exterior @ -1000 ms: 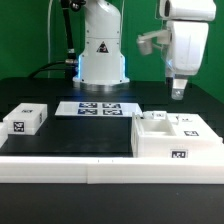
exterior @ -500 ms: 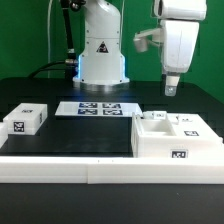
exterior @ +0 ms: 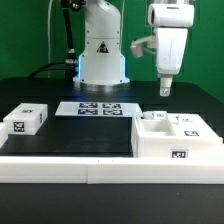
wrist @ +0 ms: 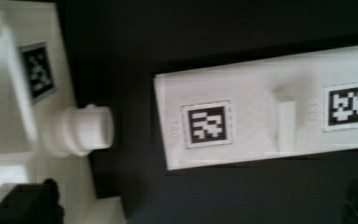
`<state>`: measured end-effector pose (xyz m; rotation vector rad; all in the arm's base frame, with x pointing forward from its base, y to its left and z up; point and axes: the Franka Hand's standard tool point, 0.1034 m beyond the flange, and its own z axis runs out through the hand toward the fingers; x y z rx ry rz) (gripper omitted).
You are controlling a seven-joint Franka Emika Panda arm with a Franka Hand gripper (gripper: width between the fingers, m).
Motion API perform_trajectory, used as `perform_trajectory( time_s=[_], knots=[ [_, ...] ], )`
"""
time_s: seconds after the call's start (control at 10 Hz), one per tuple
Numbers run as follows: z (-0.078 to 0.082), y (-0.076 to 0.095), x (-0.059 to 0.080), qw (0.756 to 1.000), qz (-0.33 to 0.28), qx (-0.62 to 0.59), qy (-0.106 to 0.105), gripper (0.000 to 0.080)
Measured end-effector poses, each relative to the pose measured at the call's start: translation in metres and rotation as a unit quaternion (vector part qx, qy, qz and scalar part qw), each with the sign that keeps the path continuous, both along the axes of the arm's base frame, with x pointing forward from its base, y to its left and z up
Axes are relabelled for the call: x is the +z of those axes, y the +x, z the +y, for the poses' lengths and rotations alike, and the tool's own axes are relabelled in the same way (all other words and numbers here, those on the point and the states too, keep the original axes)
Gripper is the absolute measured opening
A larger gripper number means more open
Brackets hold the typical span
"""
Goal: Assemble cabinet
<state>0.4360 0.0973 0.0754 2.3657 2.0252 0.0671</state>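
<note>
The cabinet box (exterior: 172, 142), large and white with a tag on its front, stands at the exterior view's right. Smaller tagged white panels (exterior: 188, 121) lie on its top. A small tagged white slab (exterior: 25, 119) lies at the exterior view's left. My gripper (exterior: 164, 89) hangs low over the table behind the box, touching nothing. In the wrist view my gripper (wrist: 194, 210) is open and empty, with dark fingers (wrist: 25, 205) at the frame's sides. Below it are a white panel with two tags (wrist: 265, 115) and a white part with a round knob (wrist: 83, 128).
The marker board (exterior: 98, 108) lies flat on the black table in front of the robot base (exterior: 101, 55). A long low white rail (exterior: 60, 170) runs along the front edge.
My gripper has moved toward the exterior view's left, away from the cabinet box. The parts have not moved.
</note>
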Motion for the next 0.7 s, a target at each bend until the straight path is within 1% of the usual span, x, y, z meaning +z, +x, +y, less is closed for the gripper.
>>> perform_trajectory(
  time_s=[0.1,0.2,0.4,0.7],
  knots=[
    [-0.002,-0.009,-0.008,1.000,0.005,-0.002,0.002,0.0797],
    [-0.002,-0.007,-0.007,1.000,0.006,-0.002,0.001,0.0797],
    [-0.002,-0.007,-0.008,1.000,0.007,-0.002,0.001,0.0797],
    [0.006,-0.010,-0.024,1.000,-0.006,0.001,0.018,0.0797]
  ],
)
